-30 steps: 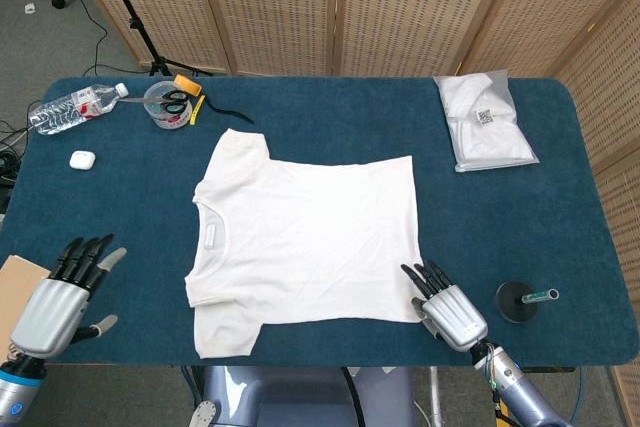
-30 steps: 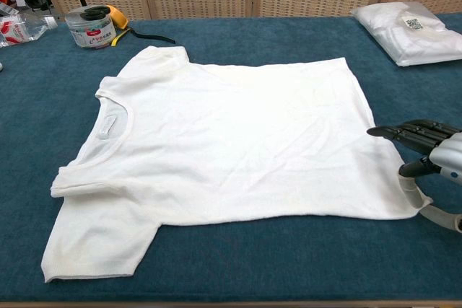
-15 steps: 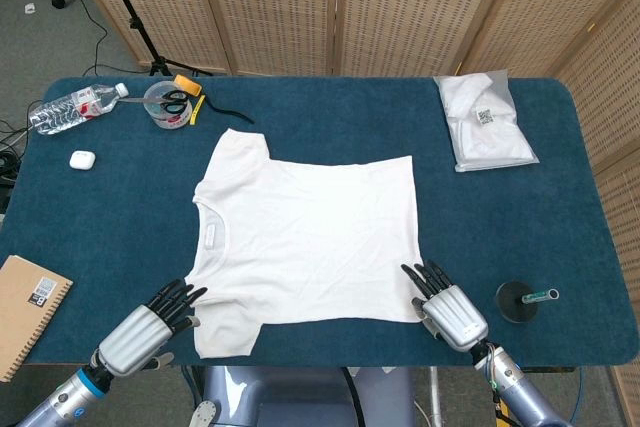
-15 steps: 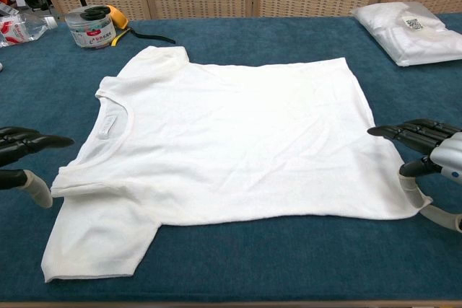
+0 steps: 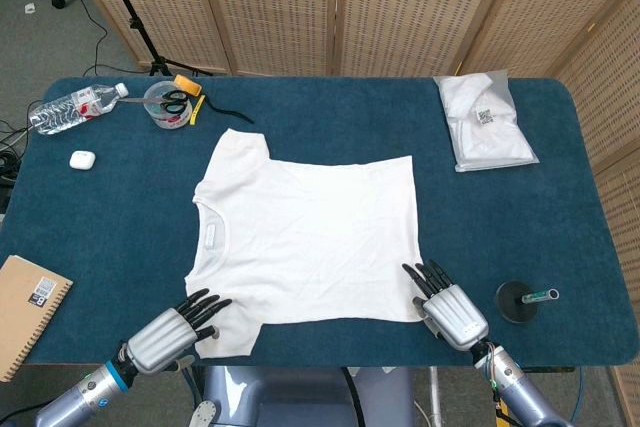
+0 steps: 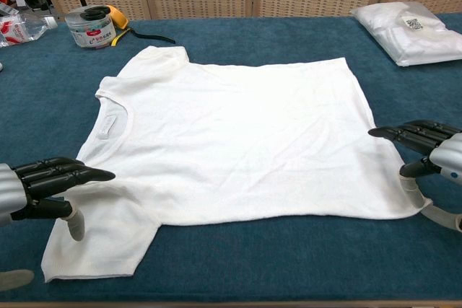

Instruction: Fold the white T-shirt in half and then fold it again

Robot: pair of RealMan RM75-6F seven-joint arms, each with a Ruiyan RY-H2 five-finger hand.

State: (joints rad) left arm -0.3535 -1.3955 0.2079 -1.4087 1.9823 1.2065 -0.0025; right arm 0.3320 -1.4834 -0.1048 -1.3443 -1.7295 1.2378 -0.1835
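Both hands open at T-shirt (image 5: 310, 237) edges.

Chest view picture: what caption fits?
The left hand moves in while the right waits, open, beside the flat T-shirt.

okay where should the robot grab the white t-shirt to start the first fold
Probably the near edge of the white T-shirt: left robot hand at the near sleeve, right robot hand at the near hem corner, both coming from the robot's side. It lies flat, so those thin edges can be lifted.

A water bottle (image 5: 76, 107) and a scissors tub (image 5: 167, 104) sit at the table's (image 5: 560, 197) far left. A bagged garment (image 5: 485, 120) lies far right; a notebook (image 5: 28, 313) overhangs the near left.
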